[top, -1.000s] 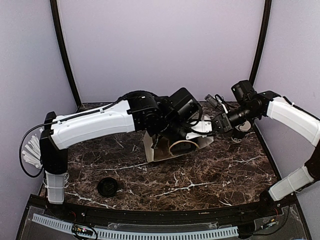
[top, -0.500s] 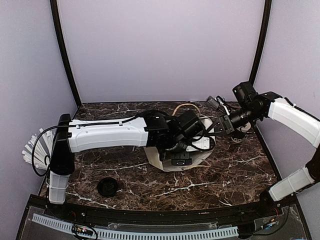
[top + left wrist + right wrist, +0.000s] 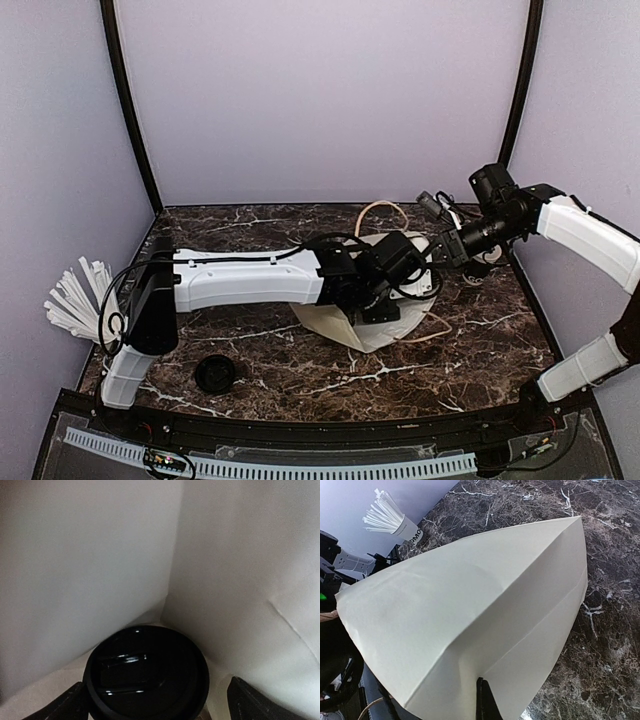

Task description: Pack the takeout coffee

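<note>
Coffee first: the takeout coffee (image 3: 146, 672), a small black paper cup closed with a black plastic lid, sits in the lower middle of the left wrist view. It is deep inside a white paper bag (image 3: 100, 555), close to the folded corner of the bag walls. Only its lid is seen. The left gripper (image 3: 159, 702) is inside the bag with the jaws spread wide. Its two dark fingers (image 3: 67, 705) appear in the lower left and lower right corners, one on each side of the cup. The right one is apart from the cup; for the left one I cannot tell if it touches. The cup is not squeezed. In the top view the bag rests in the middle of the dark marble worktop (image 3: 470, 350) and hides the cup. The right gripper (image 3: 481, 700) is closed, at the bottom middle of the right wrist view, pinching the bag paper.
</note>
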Robot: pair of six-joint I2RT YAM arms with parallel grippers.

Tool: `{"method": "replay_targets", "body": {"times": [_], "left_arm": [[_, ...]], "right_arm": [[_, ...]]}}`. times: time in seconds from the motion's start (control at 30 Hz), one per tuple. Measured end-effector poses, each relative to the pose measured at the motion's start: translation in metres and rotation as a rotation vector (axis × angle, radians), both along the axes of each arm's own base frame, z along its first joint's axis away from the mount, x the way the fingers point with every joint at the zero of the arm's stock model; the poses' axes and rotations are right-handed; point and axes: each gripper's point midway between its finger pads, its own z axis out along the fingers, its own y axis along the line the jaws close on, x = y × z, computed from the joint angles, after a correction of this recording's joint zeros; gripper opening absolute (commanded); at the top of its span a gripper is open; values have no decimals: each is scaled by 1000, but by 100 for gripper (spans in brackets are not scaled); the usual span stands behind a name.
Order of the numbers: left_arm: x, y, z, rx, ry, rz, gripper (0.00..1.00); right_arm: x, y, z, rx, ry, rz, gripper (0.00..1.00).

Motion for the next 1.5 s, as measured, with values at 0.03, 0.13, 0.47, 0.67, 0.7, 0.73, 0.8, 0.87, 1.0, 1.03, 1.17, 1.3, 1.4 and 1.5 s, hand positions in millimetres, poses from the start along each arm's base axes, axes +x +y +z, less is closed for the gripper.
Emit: {"method": "replay_targets", "body": {"times": [0.03, 0.13, 0.47, 0.67, 0.7, 0.73, 0.8, 0.87, 1.0, 1.03, 1.17, 1.3, 1.4, 1.5], "left_arm": [[1, -1, 0, -3, -3, -1, 99], [7, -6, -2, -27, -36, -15, 99], [14, -14, 6, -151, -106, -86, 92], [20, -9, 13, -127, -83, -49, 66], [20, -8, 13, -123, -73, -45, 64], [19, -7, 13, -121, -63, -42, 64], [17, -6, 13, -122, -44, -36, 63], [16, -5, 12, -128, -28, -32, 62], [11, -4, 15, -142, 2, -32, 61], [10, -2, 17, -144, 11, -32, 61], [2, 4, 31, -162, 40, -41, 62], [1, 8, 94, -342, 24, -21, 62], [-11, 18, 165, -534, 12, -52, 63], [-27, 35, 237, -729, -10, -98, 63]], "right_arm": [[0, 0, 0, 1, -2, 0, 0], [2, 0, 0, 1, -5, -3, 0], [-1, 4, 8, 40, 6, 18, 0], [9, 5, 17, 57, -42, 7, 0], [9, 6, 18, 61, -43, 7, 0], [10, 6, 19, 64, -43, 5, 0], [10, 6, 20, 68, -37, -1, 0], [10, 7, 20, 71, -30, -6, 0], [10, 8, 22, 85, -13, -12, 0], [10, 8, 24, 94, -11, -10, 0], [12, 10, 31, 128, -21, -6, 0], [8, 6, 26, 119, 27, -22, 0], [9, 3, 24, 117, 44, -38, 0], [11, 1, 24, 116, 59, -54, 0]]}}
